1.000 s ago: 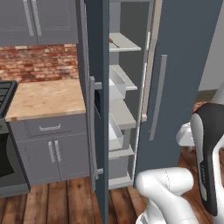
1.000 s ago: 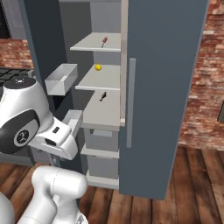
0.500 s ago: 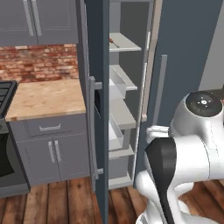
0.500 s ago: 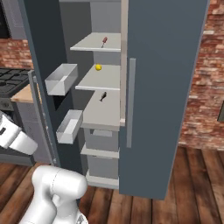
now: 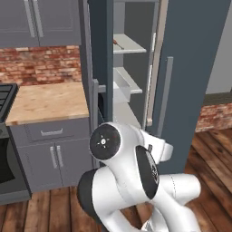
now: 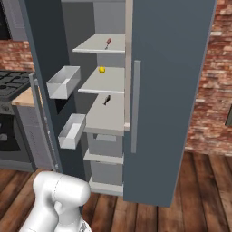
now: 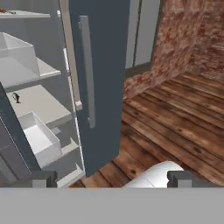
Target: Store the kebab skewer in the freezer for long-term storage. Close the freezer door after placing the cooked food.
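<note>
Kitchen floor is wood. Kebab skewer (image 6: 108, 43) lies on the freezer's (image 6: 172, 90) top shelf, near its front edge. Arm has swung back from the shelves; claw (image 7: 111, 177) stands wide, empty. Freezer door (image 6: 43, 81) remains open; closing it is judged outstanding.

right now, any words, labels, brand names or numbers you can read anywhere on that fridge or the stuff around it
No readable text, label, brand or number in any view.
Tall slate-grey two-door refrigerator: plain panels, nothing printed.
Pale grey inner shelves: unmarked.
White door bins: unmarked.
Red brick wall: no sign.
</note>
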{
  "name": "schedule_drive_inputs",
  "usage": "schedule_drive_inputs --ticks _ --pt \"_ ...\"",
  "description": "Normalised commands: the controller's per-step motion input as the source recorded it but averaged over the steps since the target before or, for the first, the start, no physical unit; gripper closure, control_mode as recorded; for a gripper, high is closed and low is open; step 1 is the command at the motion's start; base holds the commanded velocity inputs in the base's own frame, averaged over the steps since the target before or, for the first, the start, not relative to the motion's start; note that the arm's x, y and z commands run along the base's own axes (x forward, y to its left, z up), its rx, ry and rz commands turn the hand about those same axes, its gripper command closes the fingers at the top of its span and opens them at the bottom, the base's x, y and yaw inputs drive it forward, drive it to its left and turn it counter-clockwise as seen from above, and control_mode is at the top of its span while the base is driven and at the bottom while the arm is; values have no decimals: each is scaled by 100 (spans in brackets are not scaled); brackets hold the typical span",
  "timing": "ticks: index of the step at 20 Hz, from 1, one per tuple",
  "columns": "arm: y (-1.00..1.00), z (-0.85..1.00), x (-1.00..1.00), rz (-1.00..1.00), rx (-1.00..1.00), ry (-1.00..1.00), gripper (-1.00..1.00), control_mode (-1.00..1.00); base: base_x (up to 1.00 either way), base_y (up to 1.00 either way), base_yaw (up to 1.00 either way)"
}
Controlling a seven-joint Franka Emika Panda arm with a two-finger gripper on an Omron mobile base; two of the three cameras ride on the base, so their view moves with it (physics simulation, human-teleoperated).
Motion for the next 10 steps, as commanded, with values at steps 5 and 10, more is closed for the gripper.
schedule_drive_inputs --ticks 5,10 --pt "83 0 71 -14 -9 0 -100 -100 0 0 0" --pt "57 1 65 -22 -11 -3 -100 -100 0 0 0"
